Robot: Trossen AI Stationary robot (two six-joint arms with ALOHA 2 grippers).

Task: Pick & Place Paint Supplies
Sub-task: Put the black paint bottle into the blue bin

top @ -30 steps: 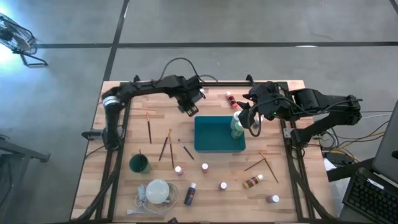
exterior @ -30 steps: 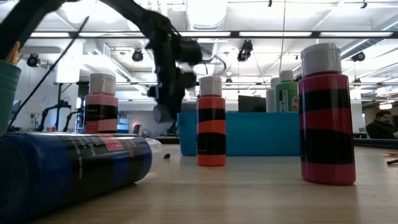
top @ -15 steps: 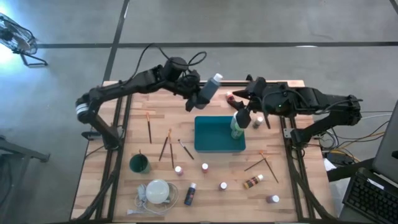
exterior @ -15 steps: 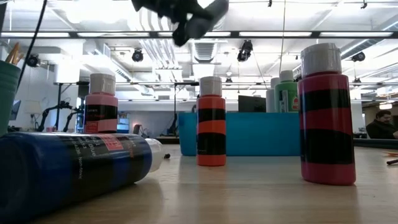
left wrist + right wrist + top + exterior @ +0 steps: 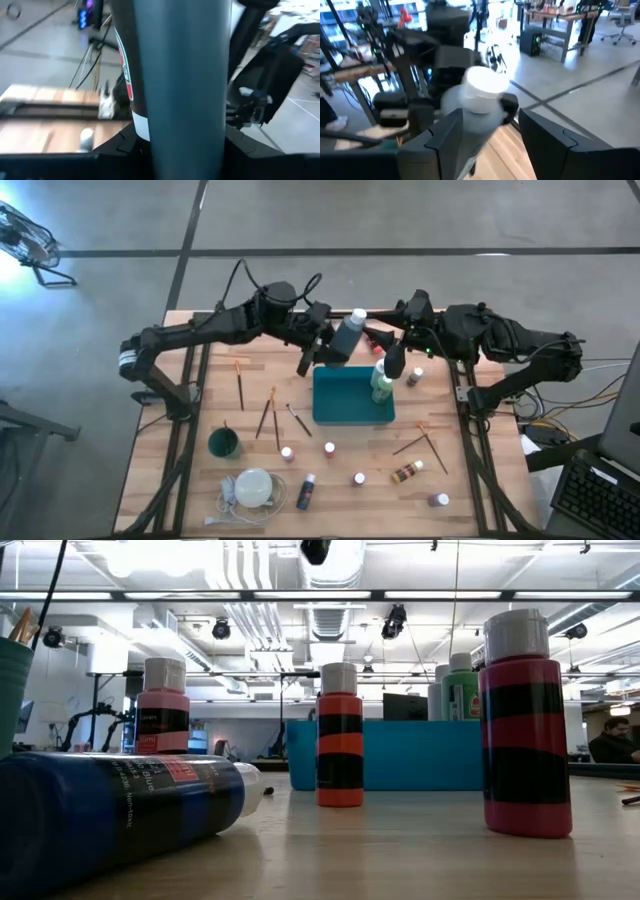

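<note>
your left gripper (image 5: 328, 345) is clamped on the grey-blue paint bottle (image 5: 348, 337), holding it tilted in the air over the far edge of the teal tray (image 5: 340, 408). your right gripper (image 5: 392, 360) sits just beside it, fingers parted around nothing, above the green bottle (image 5: 381, 385) in the tray.

Grey-blue bottle (image 5: 185, 85) blurred, cut off by frame edges.

Table (image 5: 250, 480): pale wood planks, matt. Teal tray (image 5: 340, 400): smooth plastic. Paint bottles: glossy plastic, e.g. grey-blue bottle (image 5: 350, 335), white cap. Arms: dark matt.
</note>
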